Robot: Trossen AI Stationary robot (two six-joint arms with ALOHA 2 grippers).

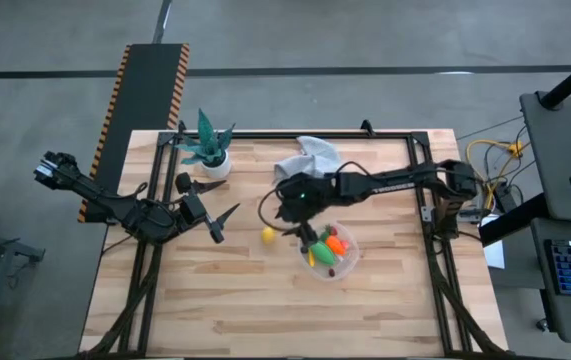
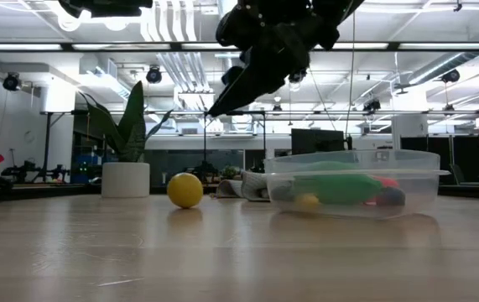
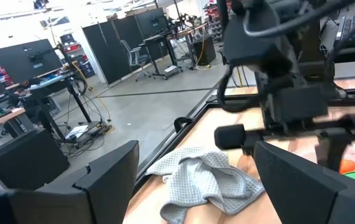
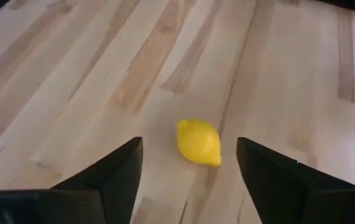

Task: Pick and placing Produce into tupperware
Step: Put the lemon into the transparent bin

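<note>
A yellow lemon [image 1: 267,234] [image 4: 198,142] lies on the bare wood, a little to the left of the tupperware [image 1: 353,256] [image 2: 415,180]. That round clear container stands on the table and holds an orange carrot [image 1: 336,243], a green piece [image 2: 340,186] and other small produce. My right gripper [image 1: 283,212] [image 2: 216,109] hangs open above the table, slanting down toward the lemon. In its wrist view the lemon shows between the two fingers, untouched. My left gripper [image 1: 217,208] waits open and level at the table's left.
A grey cloth [image 1: 310,155] [image 3: 205,183] lies crumpled at the far middle of the table. A green plant in a white pot [image 1: 210,150] [image 2: 126,143] stands at the far left. Bare wood stretches along the near side [image 1: 265,310].
</note>
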